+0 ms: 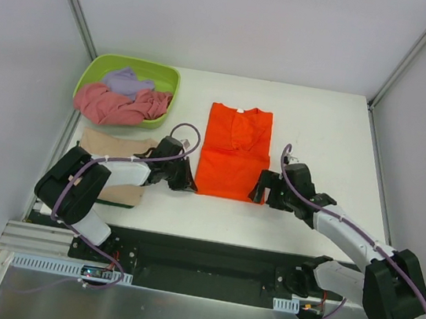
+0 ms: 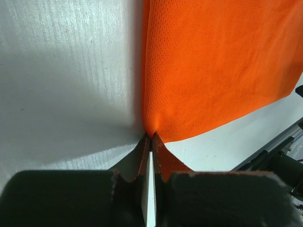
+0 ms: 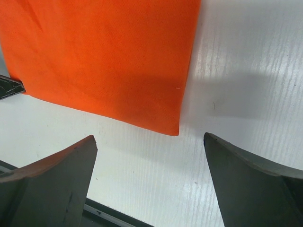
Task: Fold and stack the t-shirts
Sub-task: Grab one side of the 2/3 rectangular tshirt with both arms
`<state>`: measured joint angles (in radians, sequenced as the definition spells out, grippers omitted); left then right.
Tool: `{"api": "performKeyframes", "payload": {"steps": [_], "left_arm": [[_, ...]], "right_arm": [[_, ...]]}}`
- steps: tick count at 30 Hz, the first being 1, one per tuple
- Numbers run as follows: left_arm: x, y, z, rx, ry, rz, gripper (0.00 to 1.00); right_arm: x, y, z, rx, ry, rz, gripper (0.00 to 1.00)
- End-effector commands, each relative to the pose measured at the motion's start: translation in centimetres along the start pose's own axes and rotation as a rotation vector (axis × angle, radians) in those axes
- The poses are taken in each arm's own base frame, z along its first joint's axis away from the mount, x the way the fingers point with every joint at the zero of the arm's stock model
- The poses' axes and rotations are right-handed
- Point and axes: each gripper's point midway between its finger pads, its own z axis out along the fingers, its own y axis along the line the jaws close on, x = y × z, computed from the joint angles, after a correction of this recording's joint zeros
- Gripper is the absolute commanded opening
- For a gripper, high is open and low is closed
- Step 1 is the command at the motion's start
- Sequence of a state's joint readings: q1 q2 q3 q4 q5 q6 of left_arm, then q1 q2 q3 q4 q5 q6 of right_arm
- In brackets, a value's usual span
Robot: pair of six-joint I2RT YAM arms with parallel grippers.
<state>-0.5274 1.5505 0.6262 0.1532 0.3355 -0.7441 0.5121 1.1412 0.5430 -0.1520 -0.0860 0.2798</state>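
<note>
- The bright orange cloth t-shirt lies in the middle of the white surface, collar away from me.
- The lime-green plastic tub sits far left; in it the dusty pink cloth t-shirt lies in front, the pale lavender cloth t-shirt behind.
- The tan cloth t-shirt lies before the tub, partly under my left arm.
- My left gripper pinches the orange shirt's near left corner in its jaws; my right gripper sits beside the near right corner, jaws apart.
</note>
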Motion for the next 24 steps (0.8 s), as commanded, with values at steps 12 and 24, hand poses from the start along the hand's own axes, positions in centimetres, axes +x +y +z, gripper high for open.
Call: {"api": "performKeyframes", "payload": {"steps": [12,24], "left_arm": [[0.6,1.4,0.4,-0.08,0.013,0.001,0.0],[0.2,2.7,0.2,-0.151,-0.014,0.003,0.0]], "right_arm": [[1.1,0.0,1.8,0.009,0.1,0.036,0.62],[2.2,-1.6,2.6,0.091,0.127,0.056,0.45]]}}
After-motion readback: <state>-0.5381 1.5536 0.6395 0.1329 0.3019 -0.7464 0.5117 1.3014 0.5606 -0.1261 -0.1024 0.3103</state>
